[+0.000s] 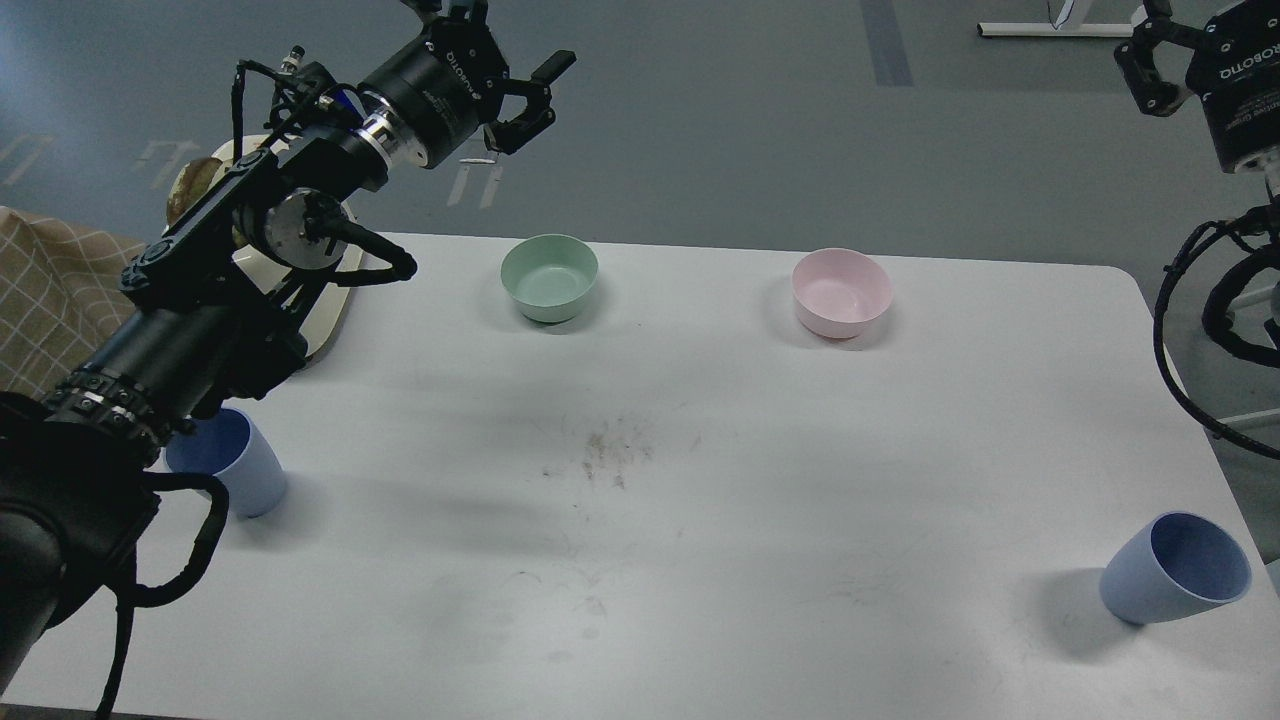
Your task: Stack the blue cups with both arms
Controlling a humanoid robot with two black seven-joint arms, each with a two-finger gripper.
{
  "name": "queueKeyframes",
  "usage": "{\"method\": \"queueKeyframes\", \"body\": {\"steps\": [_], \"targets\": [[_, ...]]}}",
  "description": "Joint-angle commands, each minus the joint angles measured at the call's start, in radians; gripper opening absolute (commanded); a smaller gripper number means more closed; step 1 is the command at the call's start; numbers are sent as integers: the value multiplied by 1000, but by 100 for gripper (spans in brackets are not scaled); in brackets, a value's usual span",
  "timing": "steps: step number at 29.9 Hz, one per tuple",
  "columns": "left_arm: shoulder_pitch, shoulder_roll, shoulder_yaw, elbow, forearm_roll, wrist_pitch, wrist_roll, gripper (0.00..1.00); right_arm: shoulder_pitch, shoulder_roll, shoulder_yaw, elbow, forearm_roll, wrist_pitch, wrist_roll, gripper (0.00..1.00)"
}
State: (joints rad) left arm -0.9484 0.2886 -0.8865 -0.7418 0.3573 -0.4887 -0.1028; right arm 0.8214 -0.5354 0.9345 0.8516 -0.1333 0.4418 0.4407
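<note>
Two blue cups stand on the white table (pixel 700 560). The left blue cup (pixel 240 472) is near the left edge, its rim partly hidden behind my left forearm. The right blue cup (pixel 1178 568) is near the front right corner, its mouth leaning toward the right. My left gripper (pixel 512 48) hangs high over the table's far left, open and empty, well away from both cups. My right gripper (pixel 1152 52) is at the top right, beyond the table's edge. Its visible finger is splayed wide, it holds nothing, and the frame cuts off part of it.
A mint-green bowl (pixel 549 277) and a pink bowl (pixel 841 291) sit along the far edge. A cream board (pixel 335 300) lies under my left arm at the far left, and a checked cloth (pixel 50 290) lies beyond the left edge. Smudges (pixel 610 450) mark the table's middle.
</note>
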Motion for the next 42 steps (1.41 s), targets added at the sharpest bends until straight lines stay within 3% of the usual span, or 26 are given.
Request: {"method": "queueKeyframes", "body": {"steps": [1,42], "targets": [[0,3,1,-1,0,0,0,98,-2,6,0,0,-2,2,4,100],[2,-6,-2,-30,-1,0,2,98,-2,40,6,18,-3,-2,15,100]]}}
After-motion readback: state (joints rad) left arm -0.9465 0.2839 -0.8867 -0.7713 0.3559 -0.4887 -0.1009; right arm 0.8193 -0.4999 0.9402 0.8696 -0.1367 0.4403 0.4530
